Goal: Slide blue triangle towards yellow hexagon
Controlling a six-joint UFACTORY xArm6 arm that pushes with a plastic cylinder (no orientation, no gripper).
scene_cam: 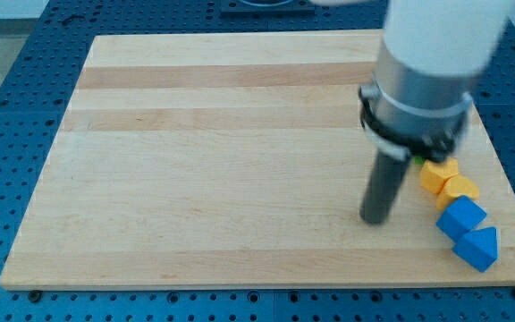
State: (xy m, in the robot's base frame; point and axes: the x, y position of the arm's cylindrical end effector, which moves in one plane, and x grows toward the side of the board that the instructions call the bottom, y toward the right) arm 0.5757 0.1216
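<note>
The blue triangle [477, 248] lies near the board's bottom right corner. A blue cube-like block [460, 217] touches it at its upper left. Two yellow blocks stand above that in a tight row, one [459, 189] against the blue cube and one [437, 174] further up and left. I cannot tell which of them is the hexagon. My tip [376, 220] rests on the board to the left of this row, apart from all the blocks. It is level with the blue cube.
A sliver of a green block [416, 161] shows just under the arm's grey collar [414, 112], which hides the rest of it. The wooden board [222, 161] lies on a blue perforated table; its right edge runs close to the blocks.
</note>
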